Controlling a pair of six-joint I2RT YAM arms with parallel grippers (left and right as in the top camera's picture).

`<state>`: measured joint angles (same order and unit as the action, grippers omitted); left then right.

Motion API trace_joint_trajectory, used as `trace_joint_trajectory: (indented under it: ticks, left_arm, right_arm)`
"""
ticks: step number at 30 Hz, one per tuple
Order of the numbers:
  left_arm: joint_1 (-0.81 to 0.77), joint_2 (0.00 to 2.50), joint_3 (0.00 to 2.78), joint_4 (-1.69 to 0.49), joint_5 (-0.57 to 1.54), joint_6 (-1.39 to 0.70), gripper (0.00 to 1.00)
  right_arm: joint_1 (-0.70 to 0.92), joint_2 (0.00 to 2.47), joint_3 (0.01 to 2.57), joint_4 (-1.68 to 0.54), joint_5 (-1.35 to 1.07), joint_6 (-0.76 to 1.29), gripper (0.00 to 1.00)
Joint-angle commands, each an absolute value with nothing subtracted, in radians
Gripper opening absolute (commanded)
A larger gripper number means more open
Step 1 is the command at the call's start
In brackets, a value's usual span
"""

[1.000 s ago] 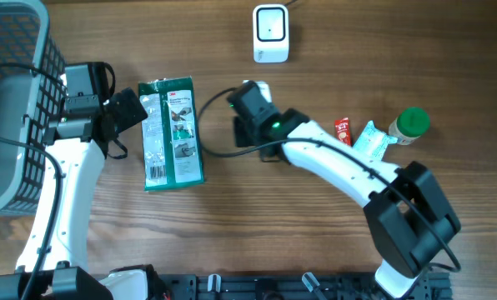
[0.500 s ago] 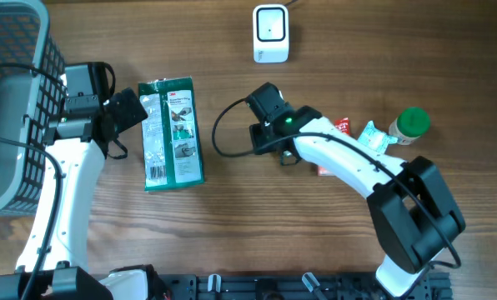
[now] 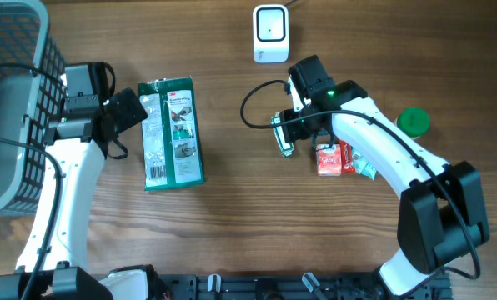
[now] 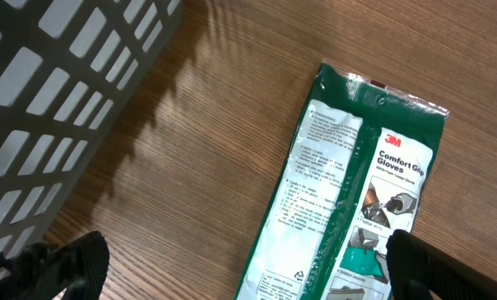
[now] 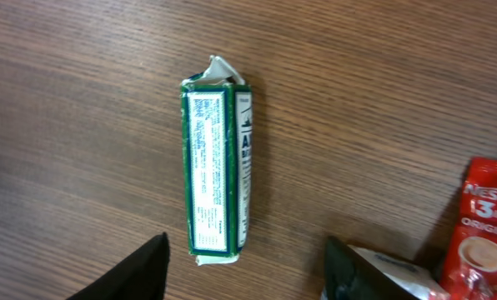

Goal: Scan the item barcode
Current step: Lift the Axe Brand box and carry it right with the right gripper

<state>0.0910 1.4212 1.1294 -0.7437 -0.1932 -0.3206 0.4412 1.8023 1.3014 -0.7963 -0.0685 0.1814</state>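
Observation:
A white barcode scanner (image 3: 271, 33) stands at the back of the table. Just below it my right gripper (image 3: 298, 123) hovers open over a small green-and-white packet (image 3: 283, 137). In the right wrist view this packet (image 5: 218, 167) lies on its narrow edge on the wood with a printed side panel up, and the right gripper (image 5: 244, 267) holds nothing. My left gripper (image 3: 136, 112) stands open beside a green 3M gloves pack (image 3: 173, 133). The left wrist view shows the pack (image 4: 357, 192) lying loose, with the left gripper (image 4: 248, 262) wide open over its lower part.
A grey wire basket (image 3: 15, 100) fills the far left, its wall (image 4: 57, 100) close to the left arm. A red Nescafe sachet (image 3: 329, 158), a white wrapper (image 5: 399, 271) and a green-capped bottle (image 3: 413, 121) lie right of the small packet.
The right arm swung right, opened, and let go of the small green-and-white packet, which now lies on the table. The left arm stayed still.

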Motion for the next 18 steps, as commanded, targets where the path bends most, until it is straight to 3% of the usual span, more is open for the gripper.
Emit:
trace_joint_trajectory:
  ticks: [1,14,18]
  left_arm:
    - [0.095,1.416,1.132,-0.741,-0.192,-0.33,1.0]
    - [0.095,1.416,1.132,-0.741,-0.192,-0.33,1.0]
    - [0.095,1.416,1.132,-0.741,-0.192,-0.33,1.0]
  right_arm:
    - [0.441,1.798,1.272,-0.785,-0.107,0.154,0.61]
    - [0.499,1.864,1.236,-0.695,-0.104,0.156,0.57]
    - [0.534,1.893,1.236,-0.693,-0.004,0.155,0.58]
